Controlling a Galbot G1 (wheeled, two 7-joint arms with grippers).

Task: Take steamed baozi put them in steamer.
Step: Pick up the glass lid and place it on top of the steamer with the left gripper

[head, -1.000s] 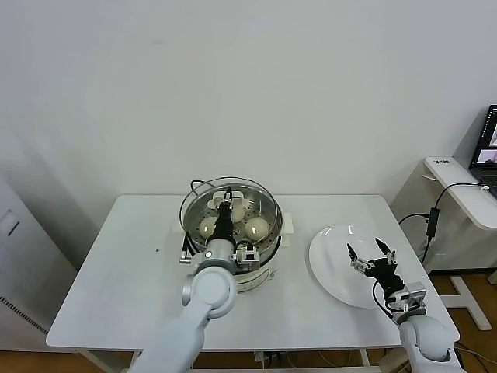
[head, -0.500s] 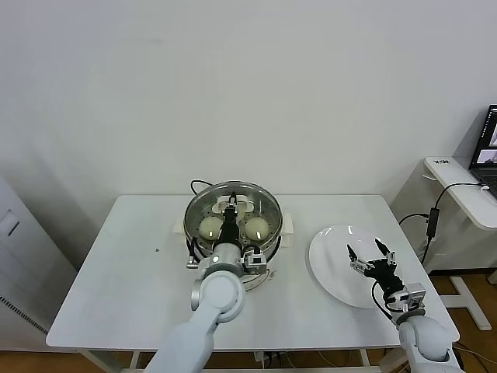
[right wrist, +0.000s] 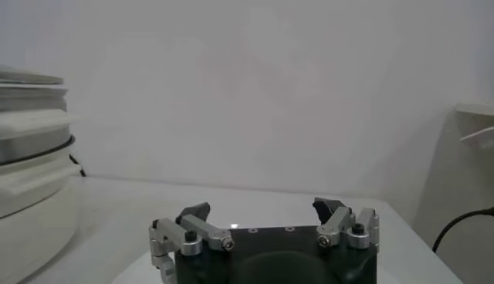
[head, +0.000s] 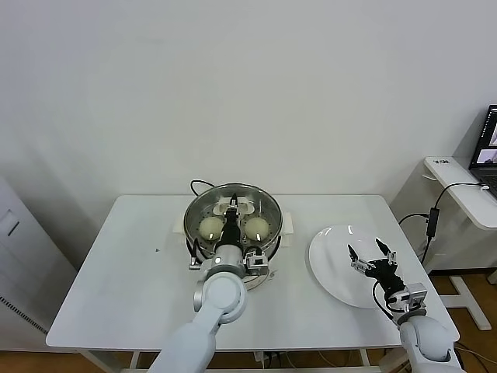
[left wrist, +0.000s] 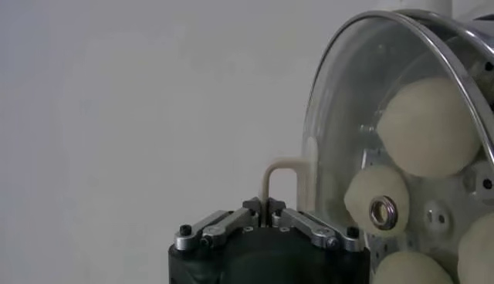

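Now steamer (head: 272, 208) holds baozi (head: 257, 226) under glass lid (head: 203, 207); left hand (head: 231, 211) pinches lid handle (left wrist: 279, 177); right hand (head: 371, 252) wide.

The left arm reaches forward from the body, its black-and-silver left gripper (head: 231, 211) at the far end with jaws pressed together around a thin white handle (left wrist: 276, 179); the right arm stays low at the right, its black right gripper (head: 370, 254) pointing forward, jaws spread wide, holding nothing.
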